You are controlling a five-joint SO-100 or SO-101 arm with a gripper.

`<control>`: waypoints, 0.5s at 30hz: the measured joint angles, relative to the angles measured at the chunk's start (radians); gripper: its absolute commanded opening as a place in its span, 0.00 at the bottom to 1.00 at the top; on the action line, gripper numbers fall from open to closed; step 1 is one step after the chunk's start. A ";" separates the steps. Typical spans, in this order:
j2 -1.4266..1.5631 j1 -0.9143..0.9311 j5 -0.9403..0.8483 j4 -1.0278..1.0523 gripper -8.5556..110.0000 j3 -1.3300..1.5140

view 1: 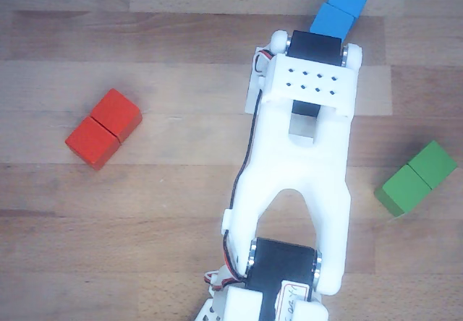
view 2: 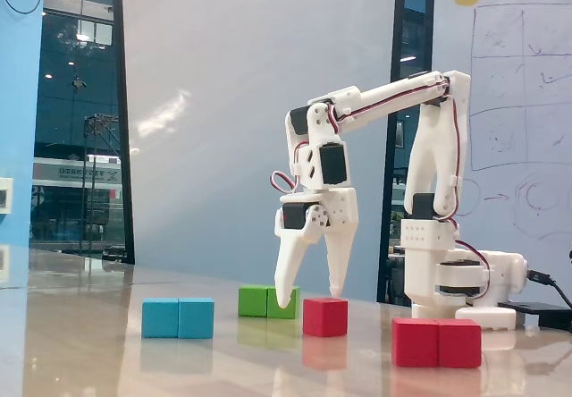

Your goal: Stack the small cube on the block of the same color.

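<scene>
**Gripper spread above and beside the small cube — table stock at this moment**

Where the fixed view runs from front to back, the entries stand as follows. Nearest the camera, at the right: the block (view 2: 437, 342), red, two cubes long, flat on the glossy table (view 2: 89, 361), with bare surface before it and to its left. Next back, to the left: a blue double block (view 2: 178, 317), well apart from everything else. Level with it, centre: the small cube (view 2: 324, 316), red, standing alone with free table on both sides. Above it, the gripper (view 2: 311, 299) — fingers apart and pointing down, holding nothing; the left fingertip hangs low just beside the cube's left face, the right fingertip just above its top right corner. At the right: the arm's base. Farthest, behind the left finger: a green double block (view 2: 259, 301), partly covered by it.

In the other view, looking down, the arm (view 1: 300, 162) hides the small cube.
</scene>
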 measured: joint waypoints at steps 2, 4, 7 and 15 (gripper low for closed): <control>0.000 0.000 0.000 0.002 0.35 0.006; 0.000 0.000 0.000 0.015 0.35 0.009; 0.000 0.000 0.000 0.023 0.35 0.011; 0.028 0.000 0.000 0.023 0.35 0.023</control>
